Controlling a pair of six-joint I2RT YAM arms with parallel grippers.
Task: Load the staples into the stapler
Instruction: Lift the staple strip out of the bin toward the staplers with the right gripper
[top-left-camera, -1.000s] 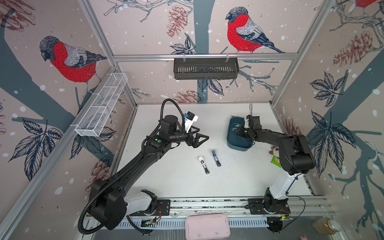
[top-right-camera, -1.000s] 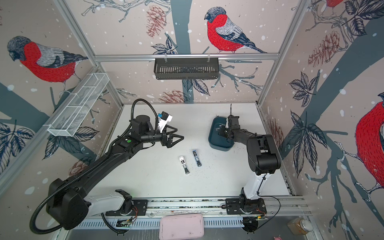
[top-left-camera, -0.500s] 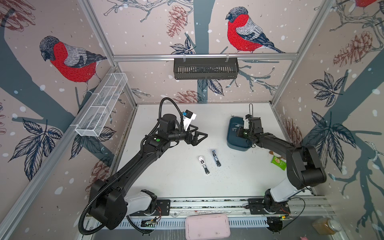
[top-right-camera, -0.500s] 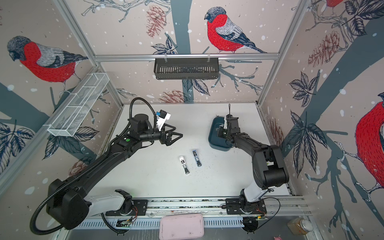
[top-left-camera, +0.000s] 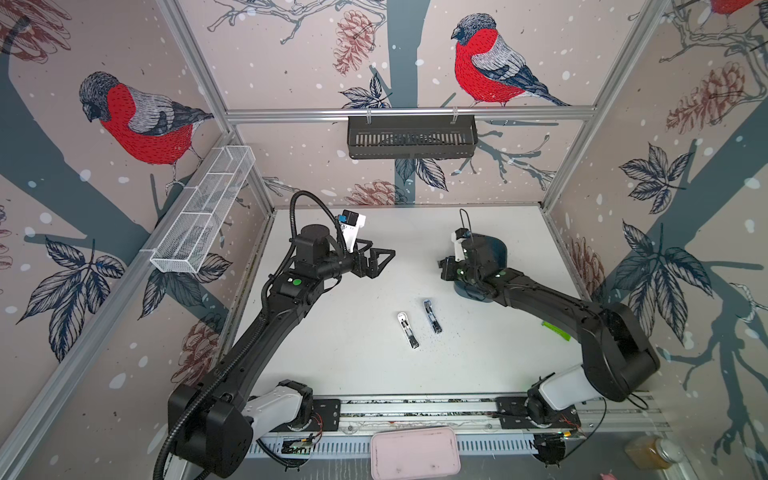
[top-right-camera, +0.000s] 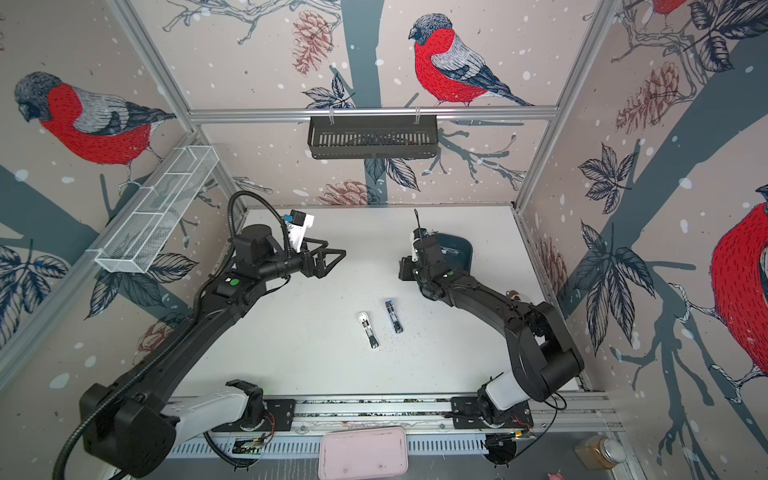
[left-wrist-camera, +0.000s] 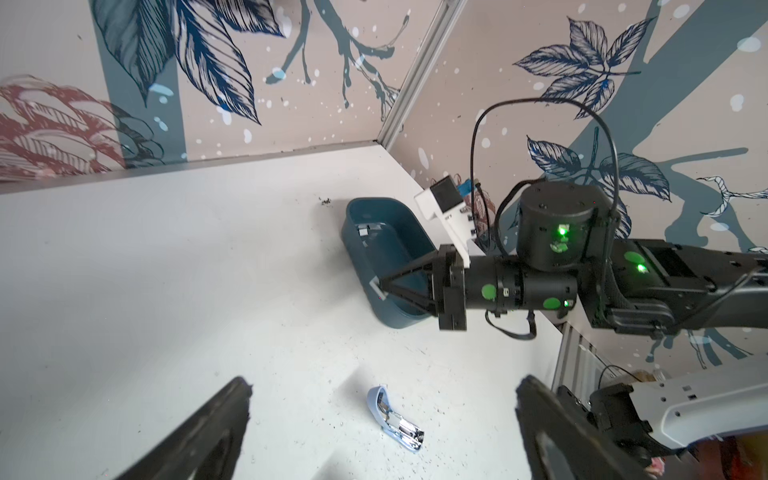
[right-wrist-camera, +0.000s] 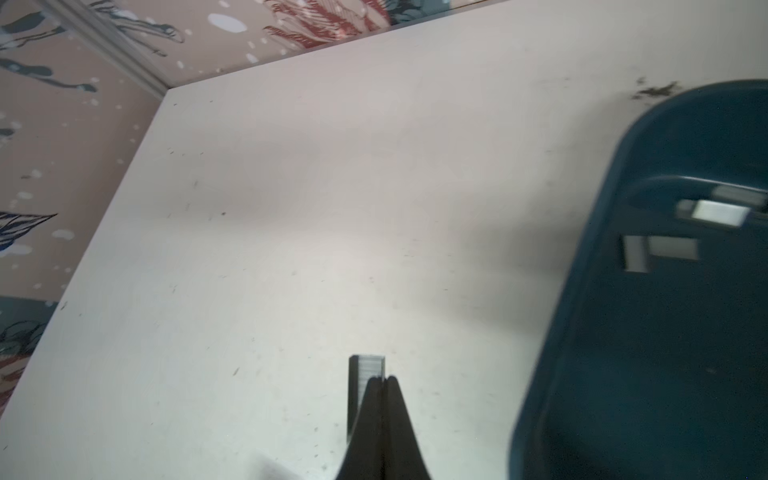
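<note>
My right gripper (right-wrist-camera: 382, 379) is shut on a short silvery strip of staples (right-wrist-camera: 365, 368), which sticks out past the fingertips. In both top views this gripper (top-left-camera: 445, 266) (top-right-camera: 402, 268) hangs over the table just left of the dark blue bin (top-left-camera: 496, 249). The left wrist view shows the staples (left-wrist-camera: 374, 287) at its tip. Two small opened staplers lie mid-table, one white (top-left-camera: 407, 330) and one blue (top-left-camera: 432, 316). My left gripper (top-left-camera: 382, 259) (left-wrist-camera: 384, 386) hovers open and empty behind them, with a pale blue stapler (left-wrist-camera: 395, 419) below its fingers.
The blue bin (right-wrist-camera: 623, 166) holds a few blurred pale pieces (right-wrist-camera: 640, 253). A black basket (top-left-camera: 411, 137) hangs on the back wall and a white mesh shelf (top-left-camera: 203, 212) on the left wall. A pink box (top-left-camera: 415, 453) sits beyond the front rail. A green scrap (top-left-camera: 555, 330) lies near the right arm.
My right gripper has moved left, out from over the bin to above the table, still shut. My left gripper has drifted slightly back and left, still open.
</note>
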